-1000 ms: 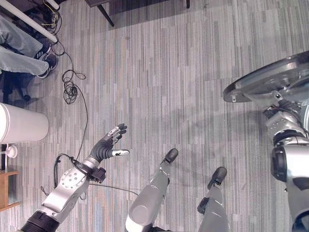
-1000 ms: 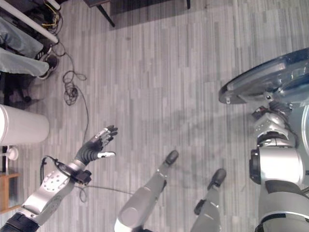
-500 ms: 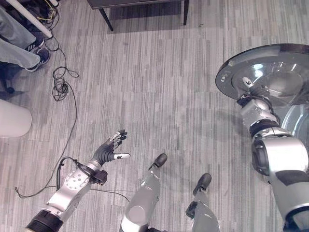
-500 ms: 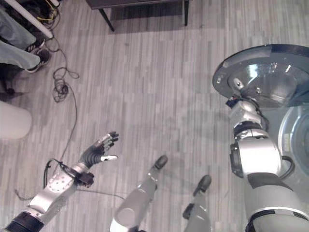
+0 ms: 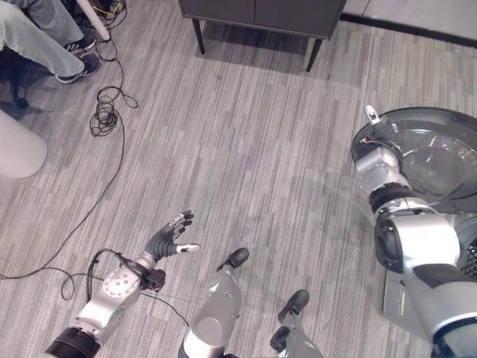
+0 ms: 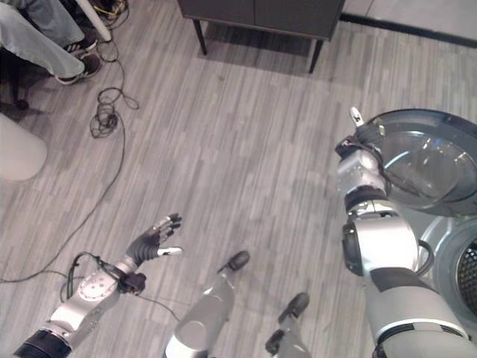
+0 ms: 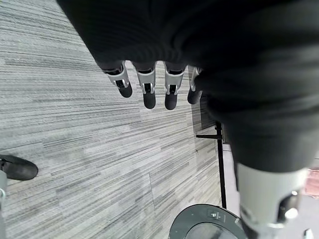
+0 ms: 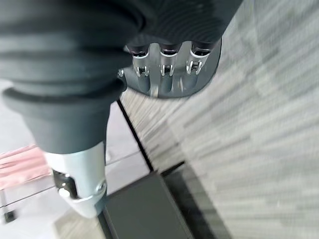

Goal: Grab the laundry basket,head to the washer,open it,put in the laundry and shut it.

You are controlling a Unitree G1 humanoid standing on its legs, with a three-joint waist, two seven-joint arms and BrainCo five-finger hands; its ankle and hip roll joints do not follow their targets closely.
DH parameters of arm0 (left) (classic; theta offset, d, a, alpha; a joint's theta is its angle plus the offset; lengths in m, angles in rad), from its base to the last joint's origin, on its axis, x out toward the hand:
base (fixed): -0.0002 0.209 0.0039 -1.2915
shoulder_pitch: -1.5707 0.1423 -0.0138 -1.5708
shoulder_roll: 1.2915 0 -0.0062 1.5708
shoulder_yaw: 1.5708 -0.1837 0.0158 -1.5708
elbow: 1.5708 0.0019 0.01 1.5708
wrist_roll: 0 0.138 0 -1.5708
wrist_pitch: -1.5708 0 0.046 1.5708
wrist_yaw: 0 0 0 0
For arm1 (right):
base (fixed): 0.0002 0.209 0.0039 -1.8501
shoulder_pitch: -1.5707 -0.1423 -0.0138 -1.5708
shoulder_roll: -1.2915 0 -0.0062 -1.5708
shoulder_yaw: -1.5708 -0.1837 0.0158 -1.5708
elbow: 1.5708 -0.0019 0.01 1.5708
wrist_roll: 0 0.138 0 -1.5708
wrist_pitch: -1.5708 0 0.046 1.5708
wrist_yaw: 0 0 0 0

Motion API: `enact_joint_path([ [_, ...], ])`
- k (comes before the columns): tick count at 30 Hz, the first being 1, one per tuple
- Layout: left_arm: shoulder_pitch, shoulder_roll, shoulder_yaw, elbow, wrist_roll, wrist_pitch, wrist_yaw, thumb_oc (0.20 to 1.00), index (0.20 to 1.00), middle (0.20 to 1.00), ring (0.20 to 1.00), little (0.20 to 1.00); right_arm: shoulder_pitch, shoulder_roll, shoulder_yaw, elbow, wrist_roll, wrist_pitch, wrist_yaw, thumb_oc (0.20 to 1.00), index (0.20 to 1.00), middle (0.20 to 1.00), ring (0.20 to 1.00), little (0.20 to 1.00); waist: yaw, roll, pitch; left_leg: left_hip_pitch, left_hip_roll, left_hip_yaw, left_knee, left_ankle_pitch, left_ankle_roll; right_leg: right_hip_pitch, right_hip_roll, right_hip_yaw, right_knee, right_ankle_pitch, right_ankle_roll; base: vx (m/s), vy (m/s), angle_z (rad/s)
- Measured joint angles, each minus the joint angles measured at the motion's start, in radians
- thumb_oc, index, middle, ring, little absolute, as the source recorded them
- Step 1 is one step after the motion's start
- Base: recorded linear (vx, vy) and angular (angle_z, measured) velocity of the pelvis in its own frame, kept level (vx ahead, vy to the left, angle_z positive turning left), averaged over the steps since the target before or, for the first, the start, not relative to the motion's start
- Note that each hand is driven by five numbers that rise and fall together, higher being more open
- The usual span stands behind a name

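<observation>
Grey wood-plank floor [image 5: 246,149], seen from above. At far edge: one dark cabinet [image 5: 261,13] on slim legs. Far left corner: one seated person's legs [image 5: 37,41] in jeans and dark shoes, beside one white post [image 5: 93,19]. One loose black cord [image 5: 108,119] coiled on floor just below. At left edge: one pale rounded object [image 5: 19,153], identity not clear.

At right edge: one washer [image 6: 447,261], drum opening partly visible at lower right. One round washer door [image 5: 428,156], dark-rimmed with glass centre, swung open. No legible writing, brand or label on door, cabinet or elsewhere.

One right hand [image 8: 169,69] at near rim of the washer door; in right wrist view, fingers [image 8: 167,74] laid against the door's edge with tips out of sight, thumb sticking out clear of it. Whether clasping the rim or merely resting on it: cannot tell.

One left hand [image 5: 170,235] low at left, above bare floor, fingers extended and spread, holding nothing; well apart from the washer.
</observation>
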Motion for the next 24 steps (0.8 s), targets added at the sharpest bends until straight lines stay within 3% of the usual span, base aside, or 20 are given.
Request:
enact_joint_path([
  [5, 0.017, -0.003, 0.001, 0.027, 0.011, 0.012, 0.0, 1.0, 1.0, 1.0, 1.0, 1.0, 0.086, 0.069, 0.001, -0.106, 0.017, -0.023, 0.022, 1.0, 1.0, 1.0, 1.0, 1.0, -0.001, -0.059, -0.037, 0.014, 0.0, -0.003, 0.001, -0.002, 0.002, 0.017, 0.001, -0.001, 0.0, -0.004, -0.001, 0.02, -0.004, 0.01],
  [8, 0.062, -0.007, 0.046, 0.04, 0.047, 0.013, 0.002, 1.0, 1.0, 1.0, 1.0, 1.0, 0.269, 0.13, 0.013, -0.295, 0.015, -0.03, 0.059, 1.0, 1.0, 1.0, 1.0, 1.0, -0.009, -0.114, -0.077, 0.037, 0.003, 0.011, 0.006, -0.015, 0.007, 0.034, 0.001, 0.013, -0.008, -0.013, -0.001, 0.03, 0.004, -0.12],
  [10, 0.092, -0.014, 0.055, 0.042, 0.047, 0.013, 0.002, 1.0, 1.0, 1.0, 1.0, 1.0, 0.344, 0.143, 0.025, -0.353, 0.014, -0.03, 0.061, 1.0, 1.0, 1.0, 1.0, 1.0, -0.024, -0.128, -0.088, 0.037, 0.0, 0.023, 0.033, -0.031, 0.009, 0.041, 0.003, 0.025, -0.008, -0.013, 0.0, -0.05, 0.06, -0.16],
  [13, 0.14, -0.077, 0.107, 0.09, 0.088, 0.013, 0.019, 1.0, 1.0, 1.0, 1.0, 1.0, 0.642, 0.161, 0.058, -0.686, -0.038, -0.06, 0.109, 1.0, 1.0, 1.0, 1.0, 1.0, -0.06, -0.146, -0.101, 0.067, -0.002, 0.044, 0.053, -0.046, 0.02, 0.07, 0.0, 0.038, -0.002, -0.013, 0.0, 0.01, 0.021, -0.18],
  [16, 0.159, -0.083, 0.128, 0.121, 0.139, 0.011, 0.025, 1.0, 1.0, 1.0, 1.0, 1.0, 0.807, 0.161, 0.029, -0.775, -0.098, -0.09, 0.108, 1.0, 1.0, 1.0, 1.0, 1.0, -0.115, -0.151, -0.123, 0.072, 0.005, 0.057, 0.068, -0.065, 0.023, 0.074, 0.007, 0.054, -0.008, -0.016, 0.001, 0.04, 0.015, -0.21],
  [19, 0.192, -0.156, 0.209, 0.191, 0.164, 0.005, 0.036, 1.0, 1.0, 1.0, 1.0, 1.0, 1.015, 0.166, 0.006, -0.889, -0.214, -0.1, 0.104, 1.0, 1.0, 1.0, 1.0, 1.0, -0.15, -0.141, -0.15, 0.094, 0.005, 0.083, 0.069, -0.073, 0.036, 0.085, 0.0, 0.078, -0.008, -0.02, 0.004, 0.02, 0.031, -0.2],
  [24, 0.188, -0.199, 0.269, 0.314, 0.191, -0.014, 0.052, 1.0, 1.0, 1.0, 1.0, 1.0, 1.088, 0.171, -0.107, -0.86, -0.39, -0.099, 0.055, 1.0, 1.0, 1.0, 1.0, 1.0, -0.198, -0.112, -0.184, 0.108, 0.007, 0.102, 0.068, -0.077, 0.042, 0.093, -0.004, 0.083, -0.008, -0.02, 0.003, 0.01, 0.047, -0.09],
])
